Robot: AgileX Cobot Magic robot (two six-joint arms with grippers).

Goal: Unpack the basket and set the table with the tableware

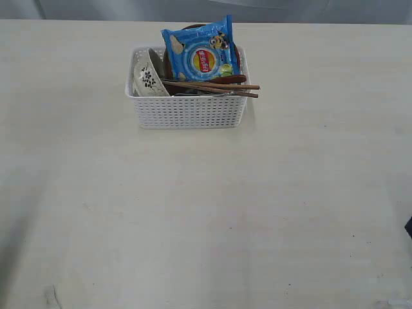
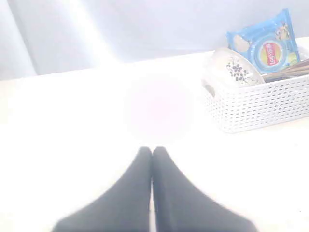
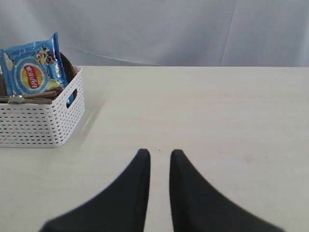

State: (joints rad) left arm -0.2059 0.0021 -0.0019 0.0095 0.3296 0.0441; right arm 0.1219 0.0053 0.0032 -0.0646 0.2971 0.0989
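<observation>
Left pincer (image 2: 152, 151): two fingers (image 2: 130, 193), plain black, broad at base, tapering to narrow rounded tips. Outline soft; pic blurred and overexposed, so surface detail can't be read.

Right pincer (image 3: 160, 154): same pattern. Two matte black fingers (image 3: 130, 193), smooth finish, wide bases narrowing to blunt tips. Inner edges approx. straight, outer edges curved.
</observation>
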